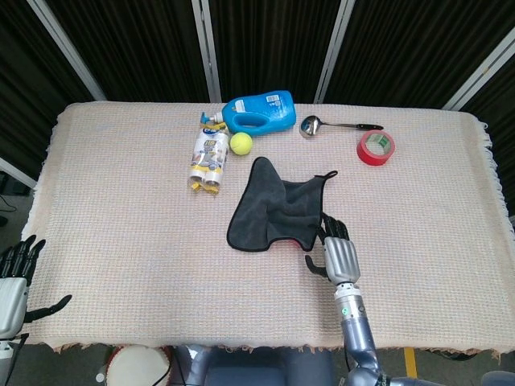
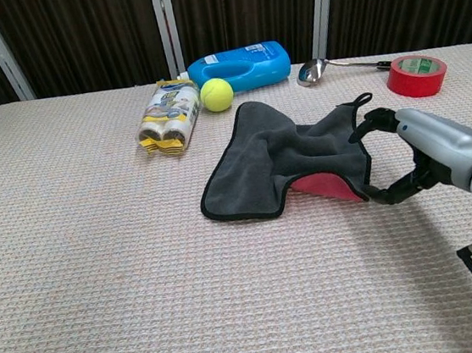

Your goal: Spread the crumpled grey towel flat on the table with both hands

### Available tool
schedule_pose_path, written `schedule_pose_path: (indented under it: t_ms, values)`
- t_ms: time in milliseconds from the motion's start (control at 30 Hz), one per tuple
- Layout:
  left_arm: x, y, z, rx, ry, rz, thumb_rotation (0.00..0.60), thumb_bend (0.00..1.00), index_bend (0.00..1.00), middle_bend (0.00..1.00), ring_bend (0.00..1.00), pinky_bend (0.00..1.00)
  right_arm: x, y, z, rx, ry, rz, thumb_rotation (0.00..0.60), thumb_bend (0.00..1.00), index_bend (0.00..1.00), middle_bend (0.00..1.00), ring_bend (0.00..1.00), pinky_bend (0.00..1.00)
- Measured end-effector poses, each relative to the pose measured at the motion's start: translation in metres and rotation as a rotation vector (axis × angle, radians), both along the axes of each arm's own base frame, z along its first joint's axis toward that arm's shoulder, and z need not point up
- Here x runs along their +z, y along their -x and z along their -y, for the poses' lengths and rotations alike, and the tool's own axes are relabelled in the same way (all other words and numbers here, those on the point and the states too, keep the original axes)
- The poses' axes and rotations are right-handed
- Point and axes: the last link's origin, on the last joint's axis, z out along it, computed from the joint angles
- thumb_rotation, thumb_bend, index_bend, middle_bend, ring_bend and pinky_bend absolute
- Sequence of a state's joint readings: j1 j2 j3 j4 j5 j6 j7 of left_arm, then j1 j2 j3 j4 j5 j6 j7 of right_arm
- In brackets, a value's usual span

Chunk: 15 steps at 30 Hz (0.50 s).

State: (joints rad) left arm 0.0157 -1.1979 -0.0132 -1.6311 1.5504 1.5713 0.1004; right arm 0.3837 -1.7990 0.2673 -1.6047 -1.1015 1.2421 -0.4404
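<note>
At the lower left corner of the head view the left hand (image 1: 11, 277) waits off the table edge, fingers apart and empty. Lower centre-right, the right hand (image 1: 339, 253) reaches the near right corner of the grey towel (image 1: 273, 207), fingers spread and holding nothing. The towel lies rumpled mid-frame, a red underside (image 2: 322, 186) showing, on the table (image 1: 121, 217).

Grey towel (image 1: 278, 207) lies crumpled mid-frame on the worktop (image 1: 121, 209), black-edged, wrinkled through the middle, red underside showing at its folded lower right corner, hanging loop at upper right.
</note>
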Motion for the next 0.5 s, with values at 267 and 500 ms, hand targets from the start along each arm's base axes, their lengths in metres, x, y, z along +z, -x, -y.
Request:
schedule_pose_path:
  t_ms: [267,500]
  values:
    - [-0.001,0.004,-0.001,0.014,0.005,-0.003,0.600,0.01,0.00,0.00,0.00,0.06,-0.025,0.000,-0.001,-0.038,-0.031,0.010,0.600,0.37,0.14,0.07,0.00,0.04]
    - [-0.004,0.004,0.000,0.010,0.012,-0.004,0.600,0.01,0.00,0.00,0.00,0.06,-0.036,-0.002,0.005,-0.062,-0.015,0.033,0.600,0.37,0.17,0.07,0.00,0.04]
